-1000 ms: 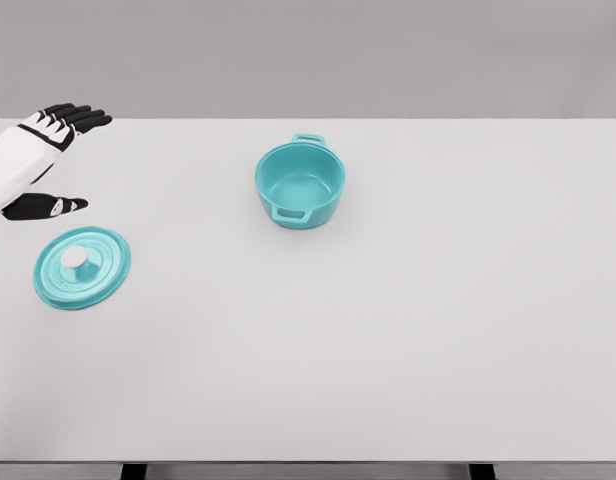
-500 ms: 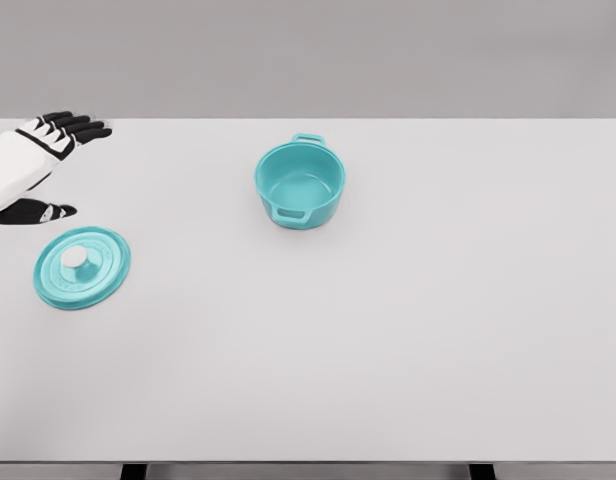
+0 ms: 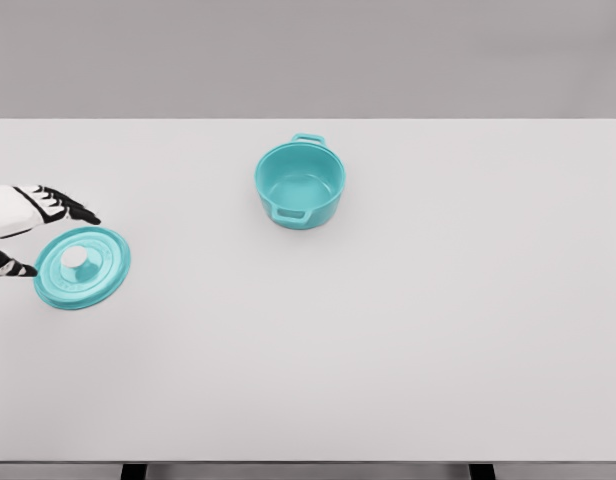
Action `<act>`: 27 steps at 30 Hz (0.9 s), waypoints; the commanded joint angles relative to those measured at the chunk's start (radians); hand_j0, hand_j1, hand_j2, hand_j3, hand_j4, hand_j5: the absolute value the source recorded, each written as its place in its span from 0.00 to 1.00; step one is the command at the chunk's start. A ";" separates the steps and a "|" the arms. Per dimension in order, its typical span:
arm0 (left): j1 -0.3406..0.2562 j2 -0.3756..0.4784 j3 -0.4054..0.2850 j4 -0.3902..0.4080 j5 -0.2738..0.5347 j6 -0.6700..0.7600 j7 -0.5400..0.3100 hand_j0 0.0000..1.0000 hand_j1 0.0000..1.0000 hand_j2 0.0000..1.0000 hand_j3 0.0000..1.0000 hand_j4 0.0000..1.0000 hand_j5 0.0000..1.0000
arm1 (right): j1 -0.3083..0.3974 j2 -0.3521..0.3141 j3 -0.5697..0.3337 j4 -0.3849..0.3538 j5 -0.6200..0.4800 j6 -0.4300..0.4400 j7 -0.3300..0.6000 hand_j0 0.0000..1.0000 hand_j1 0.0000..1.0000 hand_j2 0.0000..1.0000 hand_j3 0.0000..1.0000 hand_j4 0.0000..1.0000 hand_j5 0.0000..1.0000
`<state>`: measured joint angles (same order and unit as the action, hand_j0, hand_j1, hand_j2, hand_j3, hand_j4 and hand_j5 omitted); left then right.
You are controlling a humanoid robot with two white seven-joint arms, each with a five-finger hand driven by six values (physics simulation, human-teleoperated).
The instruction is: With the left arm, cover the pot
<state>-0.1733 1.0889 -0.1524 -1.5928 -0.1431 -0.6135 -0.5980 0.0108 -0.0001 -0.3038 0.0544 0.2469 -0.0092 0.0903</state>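
teal pot (image 3: 300, 186), teal lid (image 3: 82, 267) with white knob (image 3: 79, 258), white table (image 3: 388, 330)

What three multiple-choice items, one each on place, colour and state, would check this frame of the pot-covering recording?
1. Where is the lid?
A. On the table's left side
B. On the pot
C. At the table's right edge

2. What colour is the pot?
A. Red
B. Teal
C. Black

3. What is the pot's state?
A. Covered
B. Tipped over
C. Upright and uncovered

Key: 1 A, the lid lies flat on the table, beside the left hand. 2 B, pot and lid are both teal. 3 C, its empty inside shows from above.
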 commanded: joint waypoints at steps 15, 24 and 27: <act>-0.008 -0.040 -0.079 0.013 -0.027 0.003 0.000 0.75 0.75 0.75 0.75 0.75 0.75 | 0.002 0.000 0.000 0.001 0.000 0.000 0.000 1.00 1.00 1.00 1.00 1.00 1.00; -0.031 -0.084 -0.078 0.077 -0.070 0.003 0.000 0.73 0.73 0.73 0.73 0.73 0.73 | 0.002 0.000 0.000 0.001 0.000 0.000 0.000 1.00 1.00 1.00 1.00 1.00 1.00; -0.034 -0.089 -0.078 0.083 -0.081 0.003 0.000 0.73 0.73 0.73 0.73 0.73 0.73 | 0.002 0.000 0.000 0.001 0.000 0.000 0.000 1.00 1.00 1.00 1.00 1.00 1.00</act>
<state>-0.2071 1.0055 -0.2302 -1.5170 -0.2219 -0.6133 -0.5986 0.0123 -0.0001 -0.3038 0.0547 0.2469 -0.0092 0.0904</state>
